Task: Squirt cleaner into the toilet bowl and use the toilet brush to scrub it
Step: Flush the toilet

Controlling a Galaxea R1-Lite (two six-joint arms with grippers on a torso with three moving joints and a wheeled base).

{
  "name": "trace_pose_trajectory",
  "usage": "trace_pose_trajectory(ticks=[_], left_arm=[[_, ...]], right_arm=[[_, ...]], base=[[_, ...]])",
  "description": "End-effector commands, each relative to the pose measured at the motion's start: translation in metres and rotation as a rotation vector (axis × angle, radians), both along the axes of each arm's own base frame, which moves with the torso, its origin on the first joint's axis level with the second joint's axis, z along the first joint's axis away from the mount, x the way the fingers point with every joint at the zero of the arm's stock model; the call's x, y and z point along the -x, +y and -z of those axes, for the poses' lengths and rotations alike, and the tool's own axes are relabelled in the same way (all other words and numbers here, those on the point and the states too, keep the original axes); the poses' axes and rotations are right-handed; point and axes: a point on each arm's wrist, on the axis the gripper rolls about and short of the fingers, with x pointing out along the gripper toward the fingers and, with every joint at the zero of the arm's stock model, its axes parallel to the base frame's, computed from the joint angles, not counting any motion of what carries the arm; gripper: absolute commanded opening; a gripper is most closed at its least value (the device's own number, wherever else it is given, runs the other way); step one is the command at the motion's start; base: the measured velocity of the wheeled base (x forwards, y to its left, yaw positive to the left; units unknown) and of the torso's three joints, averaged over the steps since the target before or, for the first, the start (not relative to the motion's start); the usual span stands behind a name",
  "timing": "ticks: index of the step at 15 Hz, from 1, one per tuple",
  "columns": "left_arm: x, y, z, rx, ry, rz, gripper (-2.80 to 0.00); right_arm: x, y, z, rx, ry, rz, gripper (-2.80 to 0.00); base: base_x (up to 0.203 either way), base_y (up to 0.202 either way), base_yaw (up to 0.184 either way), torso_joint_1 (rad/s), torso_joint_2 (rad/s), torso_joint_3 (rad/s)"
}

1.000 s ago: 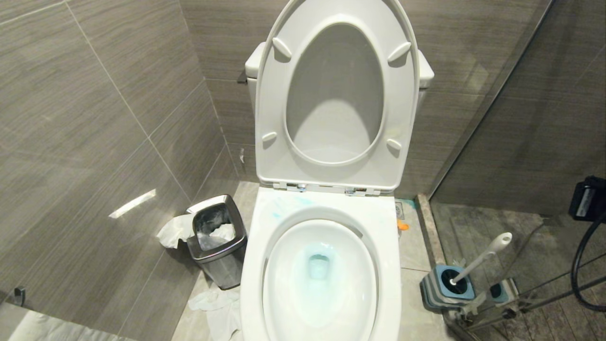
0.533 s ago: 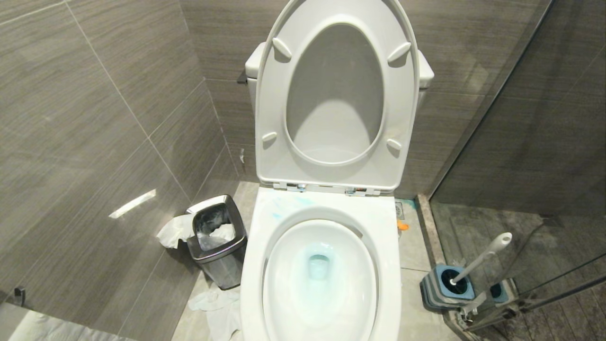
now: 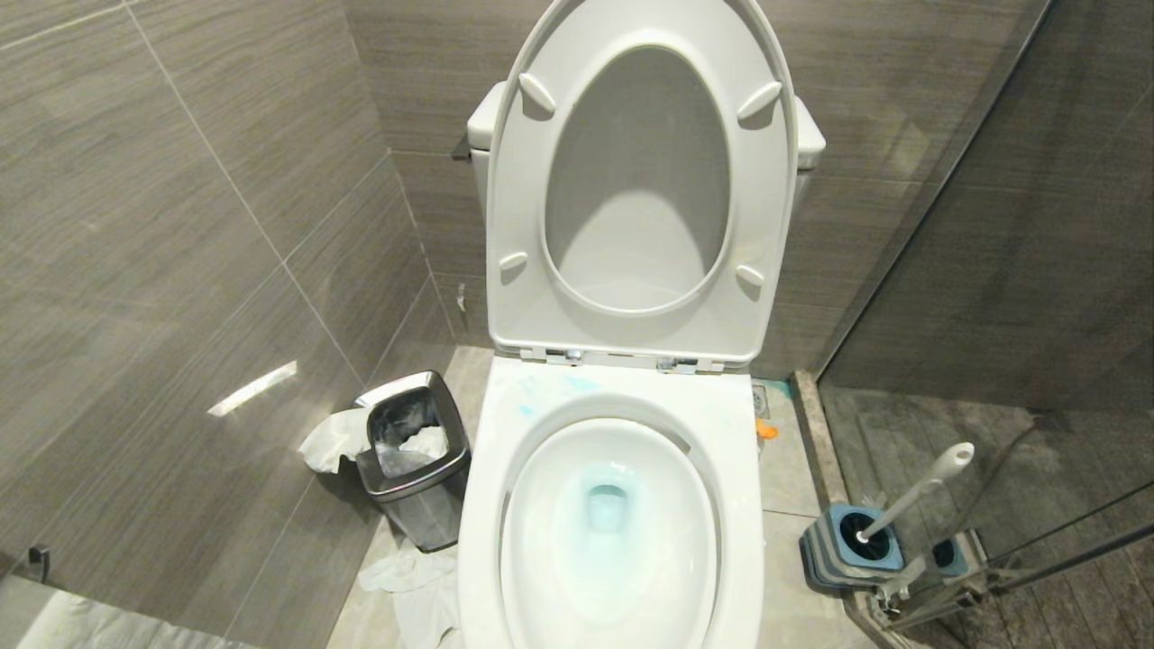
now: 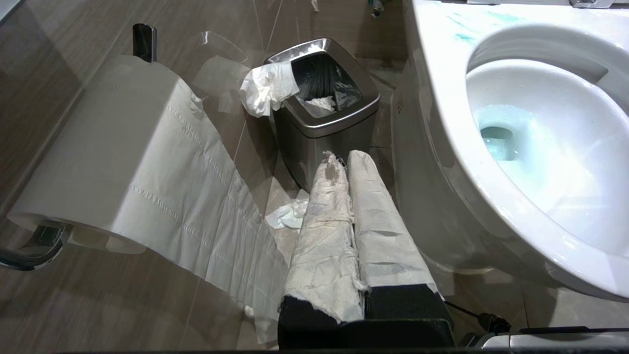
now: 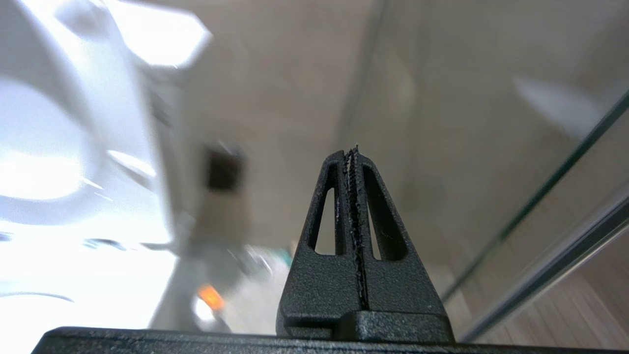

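The white toilet bowl [image 3: 721, 424] stands in front of me with its seat and lid up. Pale blue cleaner [image 3: 606, 505] tints the water, and blue smears mark the back of the rim. The toilet brush [image 3: 920, 491] leans in its grey-and-blue holder [image 3: 834, 550] on the floor to the right of the toilet. Neither arm shows in the head view. My left gripper [image 4: 347, 156], its fingers wrapped in white paper, is shut and empty, low beside the toilet bowl [image 4: 442, 98] and pointing at the bin. My right gripper [image 5: 352, 152] is shut on nothing, right of the toilet.
A steel waste bin [image 3: 424, 514] with tissue hanging over its rim stands left of the toilet, and crumpled tissue [image 3: 410, 577] lies on the floor. A toilet paper roll [image 4: 113, 147] hangs on the left wall. A glass partition [image 3: 992, 270] closes the right side behind the brush.
The right arm's black end and cable, at the right edge of the head view a second ago, have left that view. Toilet, brush and bin have not moved.
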Motion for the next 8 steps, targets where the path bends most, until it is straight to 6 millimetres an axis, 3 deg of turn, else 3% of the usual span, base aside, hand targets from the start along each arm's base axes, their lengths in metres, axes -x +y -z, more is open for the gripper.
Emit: trace_pose_trajectory(ticks=[1,5,8], left_arm=[[0.000,0.000,0.000,0.000,0.002,0.001,-2.80],[0.000,0.000,0.000,0.000,0.002,0.001,-2.80],[0.000,0.000,0.000,0.000,0.002,0.001,-2.80]], right_arm=[[0.052,0.000,-0.020,0.024,-0.151,-0.087,-2.80],[0.112,-0.001,-0.018,0.031,-0.185,-0.168,-2.80],[0.139,-0.001,-0.009,0.044,-0.186,-0.201,-2.80]], base=[[0.000,0.000,0.000,0.000,0.00,0.000],[0.000,0.000,0.000,0.000,0.00,0.000],[0.000,0.000,0.000,0.000,0.00,0.000]])
